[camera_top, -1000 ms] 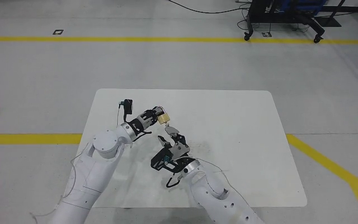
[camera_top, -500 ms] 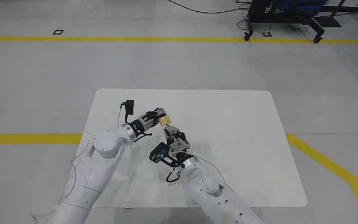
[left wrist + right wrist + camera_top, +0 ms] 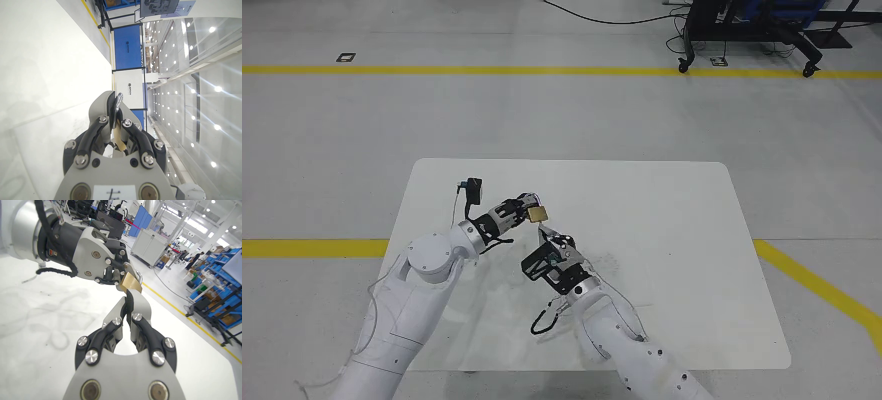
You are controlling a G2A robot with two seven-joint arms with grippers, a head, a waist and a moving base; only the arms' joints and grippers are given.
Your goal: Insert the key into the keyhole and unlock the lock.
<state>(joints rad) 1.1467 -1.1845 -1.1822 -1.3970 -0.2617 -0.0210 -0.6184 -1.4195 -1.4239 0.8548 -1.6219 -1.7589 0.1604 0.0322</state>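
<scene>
White table [image 3: 672,230] below: your left gripper [image 3: 117,108] clamps the padlock [image 3: 131,284]; right gripper [image 3: 129,295] pinched shut, tips touching its base.

Bright; ceiling lamps [image 3: 218,89] flare; soft shadows.

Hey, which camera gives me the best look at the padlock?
The right wrist view: the padlock shows its brass body and shackle, clamped in the left pincer. The top view gives a small brass square between the arms; the left wrist view, a brass sliver between its own fingers.
</scene>
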